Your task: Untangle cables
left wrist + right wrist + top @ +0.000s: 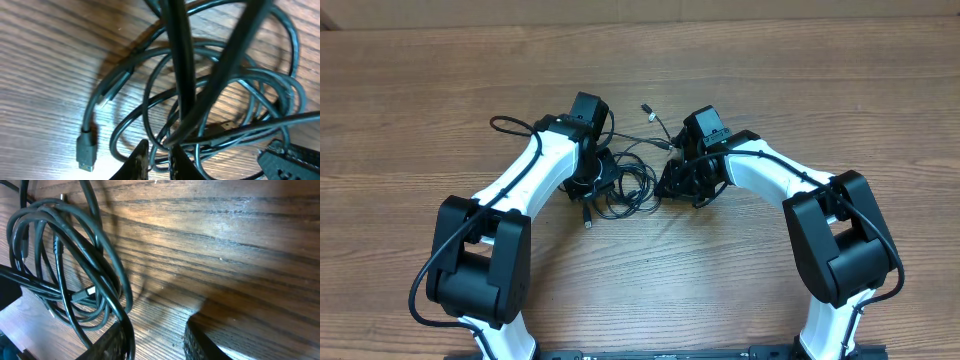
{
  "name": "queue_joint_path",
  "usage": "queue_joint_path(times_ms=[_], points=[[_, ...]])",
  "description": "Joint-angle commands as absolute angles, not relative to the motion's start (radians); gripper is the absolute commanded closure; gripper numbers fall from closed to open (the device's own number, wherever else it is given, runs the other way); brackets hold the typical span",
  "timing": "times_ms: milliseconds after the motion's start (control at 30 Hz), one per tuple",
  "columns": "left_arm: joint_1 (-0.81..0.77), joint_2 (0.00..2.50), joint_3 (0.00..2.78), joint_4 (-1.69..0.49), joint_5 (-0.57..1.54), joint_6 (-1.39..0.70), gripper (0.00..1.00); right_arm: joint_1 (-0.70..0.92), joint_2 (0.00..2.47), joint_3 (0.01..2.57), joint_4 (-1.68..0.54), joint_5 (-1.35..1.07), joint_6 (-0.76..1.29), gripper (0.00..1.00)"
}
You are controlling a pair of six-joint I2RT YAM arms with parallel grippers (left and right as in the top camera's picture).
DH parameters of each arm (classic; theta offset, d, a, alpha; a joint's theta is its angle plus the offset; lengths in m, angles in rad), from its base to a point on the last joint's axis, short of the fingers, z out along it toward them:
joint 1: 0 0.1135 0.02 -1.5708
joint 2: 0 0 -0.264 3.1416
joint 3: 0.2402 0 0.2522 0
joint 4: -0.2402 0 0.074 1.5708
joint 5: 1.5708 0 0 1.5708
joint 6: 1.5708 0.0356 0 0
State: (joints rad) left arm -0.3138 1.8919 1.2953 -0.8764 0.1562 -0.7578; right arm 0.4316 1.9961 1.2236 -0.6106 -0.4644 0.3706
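The cables [632,182] lie in a black tangle on the wooden table between my two arms. In the left wrist view they [181,65] loop thickly over each other, with a USB plug [86,147] flat on the wood at the left. My left gripper [159,161] [592,183] is down in the tangle's left side, jaws narrowed onto strands that run between them. At the tangle's right edge my right gripper [155,340] [676,180] stands open over bare wood. A coil of the cables [117,277] lies to its left, one strand crossing its left finger [112,342].
One plug end [647,108] trails off toward the far side and another [586,218] lies near the front. A loose loop [501,123] sits by the left arm. The right gripper's black body [292,160] shows at the corner of the left wrist view.
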Motion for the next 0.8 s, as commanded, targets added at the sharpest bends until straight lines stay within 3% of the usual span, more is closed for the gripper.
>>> queue_joint_path(times_ms=[0,467,767], points=[[-0.315,1.893,1.284,-0.888,0.119,-0.786,0.84,0.433,2.005,1.199,-0.611,-0.438,0.374,0.65],[-0.336,1.893,1.196,-0.754,0.12,-0.794,0.83,0.433,2.005,1.199,-0.611,-0.438,0.374,0.65],[-0.335,1.893,1.153,-0.675,0.12,-0.793,0.9,0.433,2.005,1.199,-0.611,-0.438,0.374,0.65]])
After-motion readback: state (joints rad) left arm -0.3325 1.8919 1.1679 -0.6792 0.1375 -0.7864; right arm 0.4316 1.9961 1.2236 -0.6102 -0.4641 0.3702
